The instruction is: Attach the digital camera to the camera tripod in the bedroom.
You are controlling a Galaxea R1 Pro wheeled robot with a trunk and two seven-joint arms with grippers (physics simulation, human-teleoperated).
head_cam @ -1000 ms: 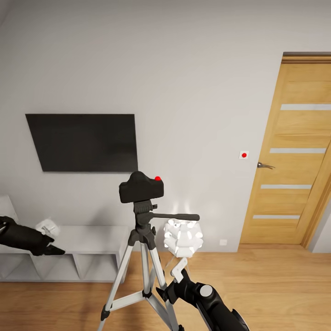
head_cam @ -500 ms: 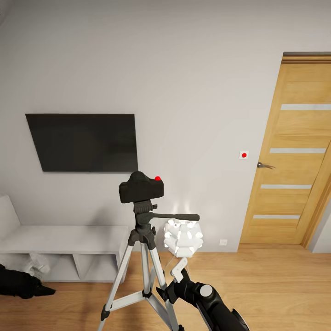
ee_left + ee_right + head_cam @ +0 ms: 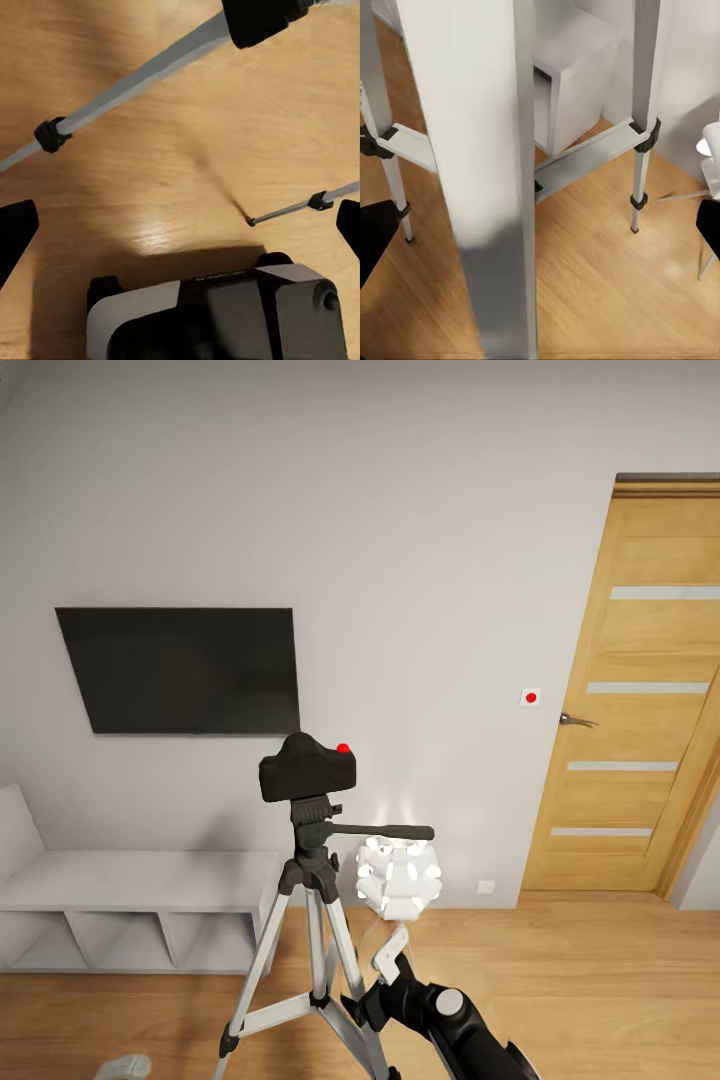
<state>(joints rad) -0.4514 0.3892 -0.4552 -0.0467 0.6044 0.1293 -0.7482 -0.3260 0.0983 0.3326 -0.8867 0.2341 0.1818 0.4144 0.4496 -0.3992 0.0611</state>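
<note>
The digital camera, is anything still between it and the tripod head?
No. The digital camera already sits directly on the head of the camera tripod, with nothing visible between them.

Bright even render; lamp (image 3: 398, 877) glows; floor (image 3: 172, 225) glare, perhaps slight blur

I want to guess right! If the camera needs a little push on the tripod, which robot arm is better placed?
Probably right: the right gripper is raised beside the camera tripod, below the digital camera.
</note>
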